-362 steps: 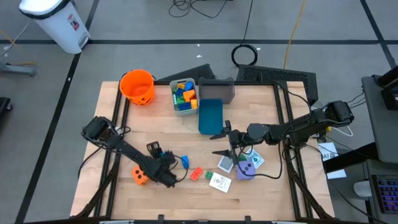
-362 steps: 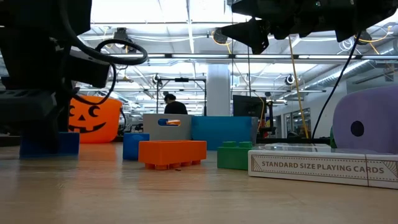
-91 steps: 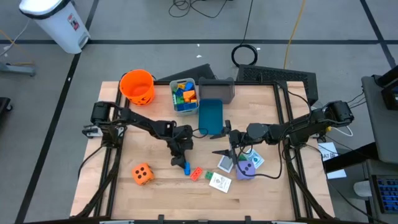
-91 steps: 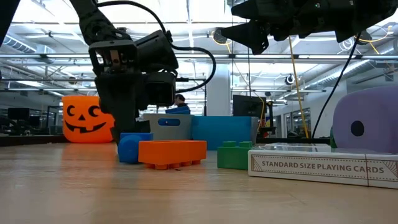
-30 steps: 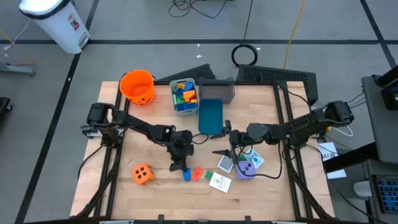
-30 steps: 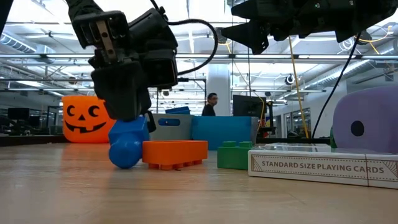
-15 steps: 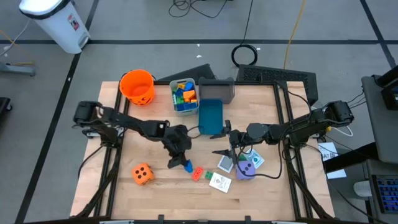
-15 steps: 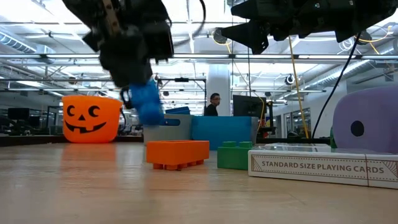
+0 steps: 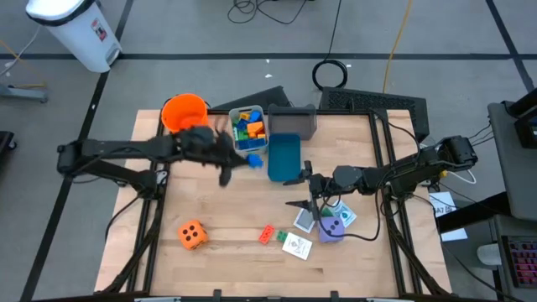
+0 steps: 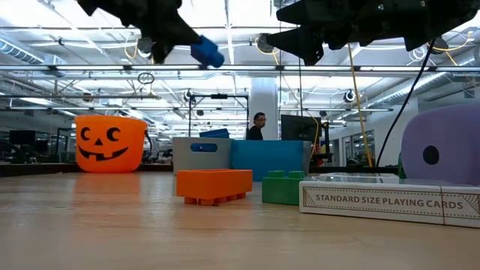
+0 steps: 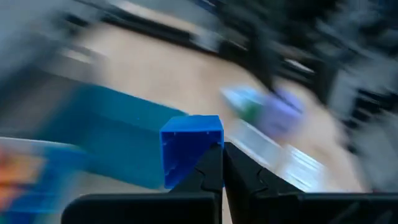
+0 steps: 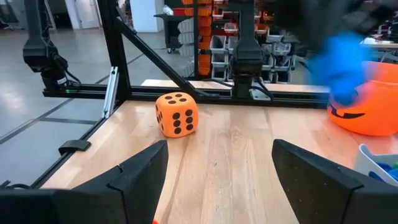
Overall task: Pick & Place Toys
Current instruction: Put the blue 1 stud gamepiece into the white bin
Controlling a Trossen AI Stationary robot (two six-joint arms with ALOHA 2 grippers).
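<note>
My left gripper [image 9: 242, 160] is shut on a small blue block [image 9: 253, 161] and hangs high over the table, just in front of the grey bin [image 9: 248, 132] of coloured blocks and beside the blue bin [image 9: 284, 156]. In the low view the blue block [image 10: 206, 53] is far above the tabletop. An orange block [image 10: 213, 184], a green block [image 10: 283, 187], picture cards [image 9: 296, 244], a purple die [image 9: 332, 226] and an orange dotted die [image 9: 191, 235] lie on the table. My right gripper [image 9: 304, 190] waits open above the cards. My left gripper pinches the blue block at its near lower corner [image 11: 205, 163] between its two fingertips [image 11: 214, 174]; most of the block sticks out past them. The fingers reach from the table's left, almost level. The block is lifted clear of the table.
An orange pumpkin-face bucket [image 9: 185, 115] stands at the far left, next to the grey bin. A second grey bin [image 9: 295, 120] sits behind the blue one. Bare wood lies between the orange die and the bins.
My left gripper, still shut on the blue block, has risen from the table beside the orange block and swung toward the far edge and the bins. It has tipped from pointing down to nearly level. The block is lifted clear.
</note>
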